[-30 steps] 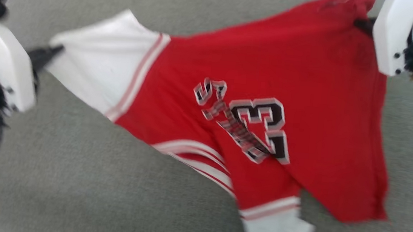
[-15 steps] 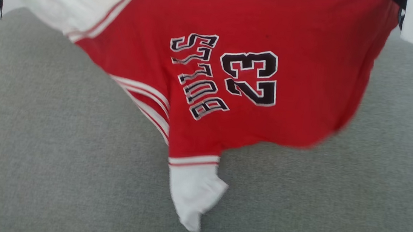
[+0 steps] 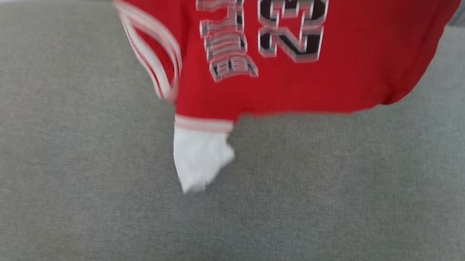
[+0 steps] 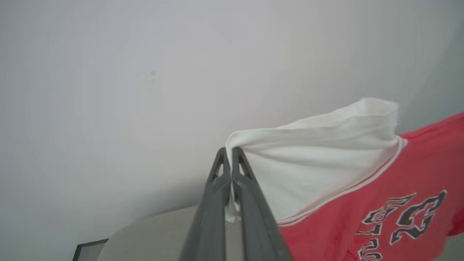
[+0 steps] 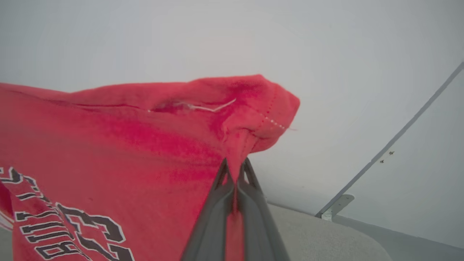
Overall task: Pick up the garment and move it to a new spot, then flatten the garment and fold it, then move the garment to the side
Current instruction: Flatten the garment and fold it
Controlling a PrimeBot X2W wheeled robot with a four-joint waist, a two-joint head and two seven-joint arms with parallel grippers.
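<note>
The garment [image 3: 304, 90] hangs above the tabletop [image 3: 83, 176] toward 12 o'clock, the left hand [image 4: 231, 150] pinching its 9 o'clock end, the right hand [image 5: 235, 163] its 3 o'clock end.

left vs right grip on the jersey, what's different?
Left gripper pinches white fabric; right gripper pinches red fabric. Cloth at the left gripper spreads in a smooth sheet; at the right gripper it bunches into a lump. Shared: both are shut on the jersey, which hangs above the grey surface.
</note>
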